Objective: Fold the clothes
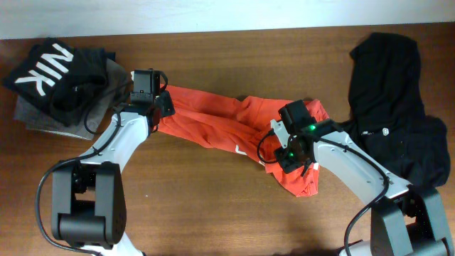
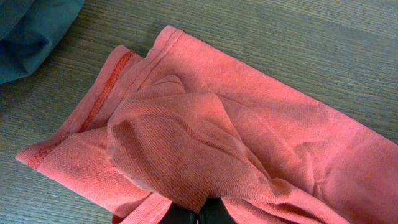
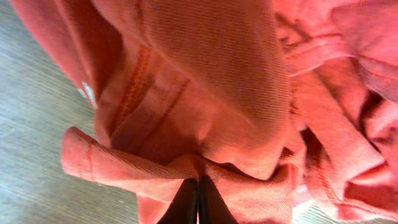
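The red-orange T-shirt (image 1: 213, 124) lies stretched across the middle of the wooden table, rumpled at its right end. My left gripper (image 1: 162, 107) is shut on its left end; the left wrist view shows a fold of the shirt (image 2: 186, 149) pinched in my jaws (image 2: 200, 214). My right gripper (image 1: 279, 153) is shut on the shirt's right part; the right wrist view shows my closed fingertips (image 3: 198, 186) pinching a fold of the shirt (image 3: 205, 93). The larger black garment (image 1: 398, 107) lies bunched at the far right.
A black top with white "NIK" letters (image 1: 57, 75) sits on a grey garment (image 1: 35, 114) at the back left. A teal-looking cloth edge (image 2: 31, 31) shows in the left wrist view. Bare table (image 1: 213, 206) runs along the front.
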